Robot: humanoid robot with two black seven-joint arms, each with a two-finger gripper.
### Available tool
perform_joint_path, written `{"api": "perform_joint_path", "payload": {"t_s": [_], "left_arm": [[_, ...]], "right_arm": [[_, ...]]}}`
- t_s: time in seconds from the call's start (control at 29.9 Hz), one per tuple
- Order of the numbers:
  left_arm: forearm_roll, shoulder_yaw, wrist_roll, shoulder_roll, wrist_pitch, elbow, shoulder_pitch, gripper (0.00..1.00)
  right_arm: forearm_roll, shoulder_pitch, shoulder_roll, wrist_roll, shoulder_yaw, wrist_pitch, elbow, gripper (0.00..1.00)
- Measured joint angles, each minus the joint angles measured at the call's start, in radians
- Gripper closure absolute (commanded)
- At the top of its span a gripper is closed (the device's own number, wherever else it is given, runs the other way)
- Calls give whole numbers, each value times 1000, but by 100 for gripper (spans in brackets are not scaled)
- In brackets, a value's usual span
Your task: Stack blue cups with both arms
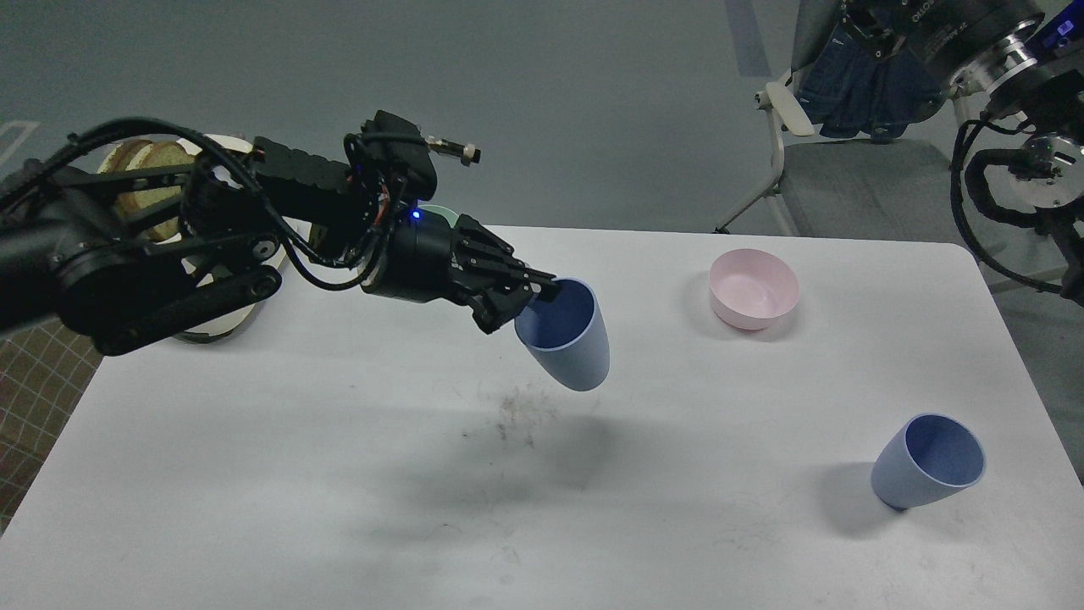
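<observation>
Lower right of the frame, one blue cup (pixel 929 461) stands on the white table (pixel 254 474). At centre, the left gripper (pixel 532 298) pinches the rim of the second blue cup (pixel 565 335), held tilted above the tabletop. Farther back, right of centre, sits a pink bowl (pixel 754 288). The right arm (pixel 1016 152) shows at upper right, its fingers out of sight.

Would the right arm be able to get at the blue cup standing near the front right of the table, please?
Probably yes. The standing blue cup has bare table all around it, and the pink bowl sits well behind. The right arm is raised at the far right, its gripper out of view.
</observation>
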Motion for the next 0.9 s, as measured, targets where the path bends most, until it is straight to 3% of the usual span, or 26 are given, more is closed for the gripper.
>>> {"api": "perform_joint_path", "payload": {"t_s": [0.37, 0.67, 0.7, 0.77, 0.87, 0.9], "left_arm": [[121, 65, 0, -139, 0, 118, 1, 100], [127, 107, 0, -159, 0, 145, 9, 100], [127, 107, 0, -160, 0, 145, 9, 95], [127, 107, 0, -160, 0, 145, 9, 69], [119, 107, 0, -160, 0, 145, 10, 40], [118, 107, 0, -161, 0, 145, 10, 35]], "right_arm": [[0, -12, -3, 0, 0, 0, 3, 0], [0, -16, -5, 0, 0, 0, 3, 0], [0, -17, -6, 0, 0, 0, 3, 0], [0, -18, -8, 0, 0, 0, 3, 0], [0, -19, -10, 0, 0, 0, 3, 0], [0, -19, -10, 0, 0, 0, 3, 0]]}}
